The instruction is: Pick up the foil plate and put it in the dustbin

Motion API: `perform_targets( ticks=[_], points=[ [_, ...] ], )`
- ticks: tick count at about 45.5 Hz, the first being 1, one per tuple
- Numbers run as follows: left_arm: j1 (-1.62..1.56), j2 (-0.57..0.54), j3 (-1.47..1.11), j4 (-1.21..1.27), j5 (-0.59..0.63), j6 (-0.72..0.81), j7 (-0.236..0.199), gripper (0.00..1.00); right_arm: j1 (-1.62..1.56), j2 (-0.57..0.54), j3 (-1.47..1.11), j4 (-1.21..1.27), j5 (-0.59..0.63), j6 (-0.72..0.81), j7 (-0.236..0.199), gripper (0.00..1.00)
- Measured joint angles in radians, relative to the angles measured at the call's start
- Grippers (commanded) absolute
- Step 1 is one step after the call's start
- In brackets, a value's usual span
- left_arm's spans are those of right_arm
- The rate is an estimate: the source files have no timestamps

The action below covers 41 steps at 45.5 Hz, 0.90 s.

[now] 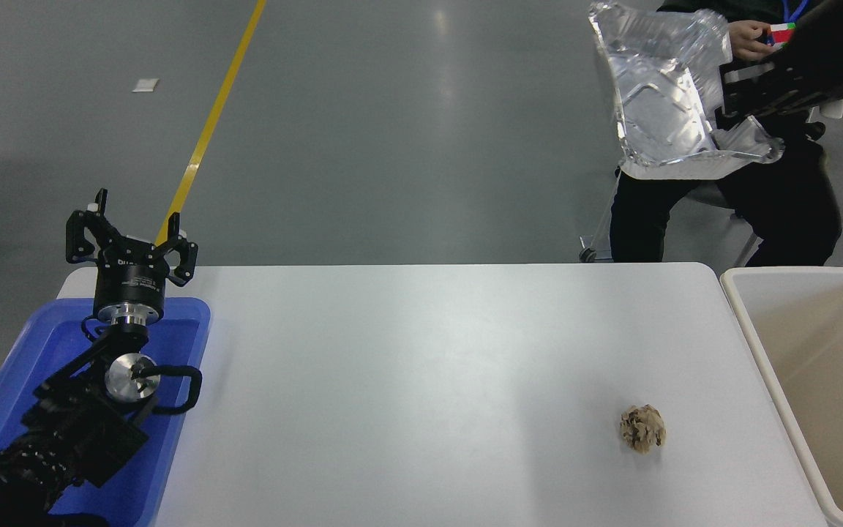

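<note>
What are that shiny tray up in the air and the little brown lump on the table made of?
The foil plate, held by the right gripper, looks like thin aluminium foil: mirror-bright, with a crinkled rim and embossed bottom. The brown lump looks like crumpled paper, matte and wrinkled, though that is less certain.

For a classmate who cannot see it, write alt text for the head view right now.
The right gripper holds a shiny silver rectangular foil plate high in the air at the upper right, tilted, beyond the white table. A cream-white plastic dustbin stands at the right, a crumpled brown paper ball on the table.
</note>
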Motion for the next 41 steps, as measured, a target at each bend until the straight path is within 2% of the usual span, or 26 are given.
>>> perform_targets(
  ticks=[11,21,32,41],
  points=[
    [0.0,0.0,0.0,0.0,0.0,0.0,0.0,0.99,-0.084,-0.181,-0.004,-0.135,-0.018,-0.021,-0.013,0.0],
    [0.0,0.0,0.0,0.0,0.0,0.0,0.0,0.99,-0.278,-0.334,0.049,-0.21,0.013,-0.218,-0.016,0.0],
    [0.0,-0.001,0.0,0.0,-0.001,0.0,0.0,0.99,-0.617,-0.374,0.163,-0.256,0.245,-0.554,-0.013,0.0],
    [0.0,-0.001,0.0,0.0,-0.001,0.0,0.0,0.99,-0.951,-0.28,0.355,-0.404,0.469,-0.753,-0.014,0.0]
  ],
)
